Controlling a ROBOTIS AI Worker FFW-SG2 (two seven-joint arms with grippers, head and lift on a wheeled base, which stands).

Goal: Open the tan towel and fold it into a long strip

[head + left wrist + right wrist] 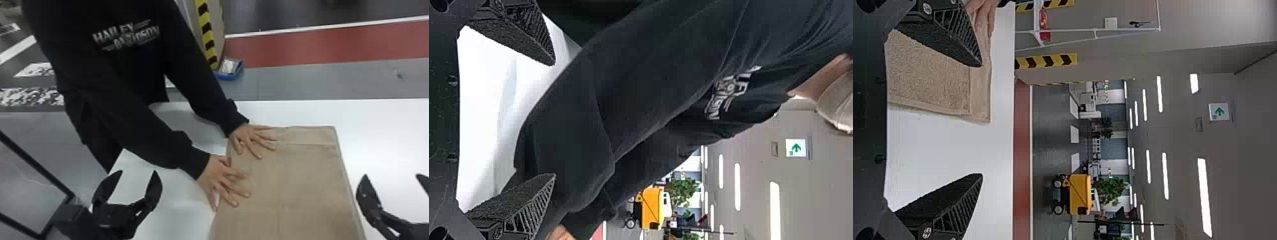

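The tan towel (pixel 297 178) lies flat and folded over on the white table, a narrow band of its lower layer showing along the far edge. Two hands of a person press on its left side. Left of the towel, my left gripper (pixel 138 182) is open with nothing between its fingers; in its wrist view the left gripper (pixel 551 120) has the person's dark sleeve beyond it. My right gripper (pixel 395 182) stands open just right of the towel. In the right wrist view the towel (pixel 928 75) shows behind one finger of the right gripper (pixel 982 120).
The person leans over the white table (pixel 383 127) from the left, both arms reaching across between my left gripper and the towel. A blue box (pixel 229 68) sits beyond the table's far edge, beside a post with yellow and black stripes (pixel 207 35).
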